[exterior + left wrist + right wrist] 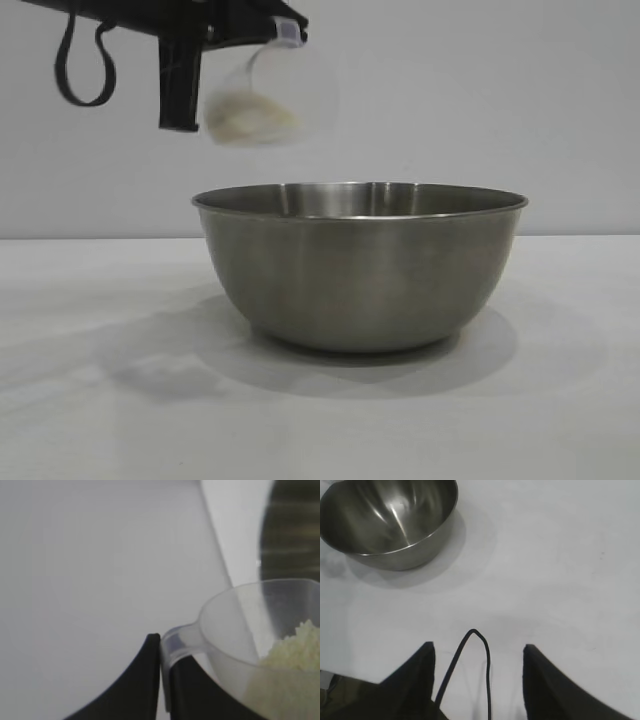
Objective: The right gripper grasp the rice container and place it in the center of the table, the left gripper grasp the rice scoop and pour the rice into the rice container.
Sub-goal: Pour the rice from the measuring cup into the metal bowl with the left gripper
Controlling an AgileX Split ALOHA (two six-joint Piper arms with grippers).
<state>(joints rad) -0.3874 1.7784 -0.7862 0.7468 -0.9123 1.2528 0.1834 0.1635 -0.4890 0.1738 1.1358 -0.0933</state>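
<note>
The rice container [360,265], a large steel bowl, stands on the white table [90,400] at the centre. It also shows in the right wrist view [390,522], and its inside looks empty. My left gripper [162,647] is shut on the handle of the rice scoop [250,630], a clear plastic cup. In the exterior view the rice scoop [270,95] hangs tilted above the bowl's left rim, held by the left gripper [285,30]. The rice [250,115] lies as a pale heap inside it, also seen in the left wrist view [295,647]. My right gripper [477,647] is open and empty, apart from the bowl.
A black cable loop [480,645] lies between the right gripper's fingers. A cable loop [85,70] hangs from the left arm at the upper left. Bare white tabletop surrounds the bowl on all sides.
</note>
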